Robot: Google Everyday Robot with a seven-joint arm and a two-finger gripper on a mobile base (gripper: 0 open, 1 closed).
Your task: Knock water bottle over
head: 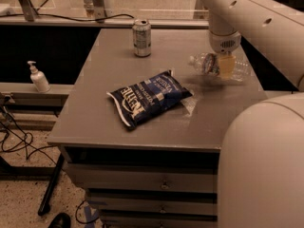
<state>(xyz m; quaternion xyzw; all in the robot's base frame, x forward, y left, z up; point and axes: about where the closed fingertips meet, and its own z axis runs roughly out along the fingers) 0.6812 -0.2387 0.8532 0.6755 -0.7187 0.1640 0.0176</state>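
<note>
Three things share the worktop (pixel 95 122), and only one of them is yours: the water bottle (pixel 203 63), far over on the right side of the view and well apart from the soda can (pixel 141 37) at the back and the blue chip bag (pixel 151 98) in the middle. Look at it closely. It appears to lie on its side, with its white cap pointing toward the can's side of the worktop and its clear body running off toward the right edge. The hand (pixel 226 70) hangs from the arm straight down onto the bottle's middle, touching it or just in front of it, and you cannot tell from this view whether the hand is open, closed, or gripping the bottle. From how things lie, you are most likely at the very end of the knocking step, with the tipping itself done. If so, your next move is a clean retreat: lift the hand up and away without dragging the bottle along. If the hand does hold the bottle, it must release first. Take care here, because a round ribbed bottle on its side rolls easily and the right edge of the worktop is near. A small white pump dispenser (pixel 39 78) stands on the ledge to the left, out of the way.
</note>
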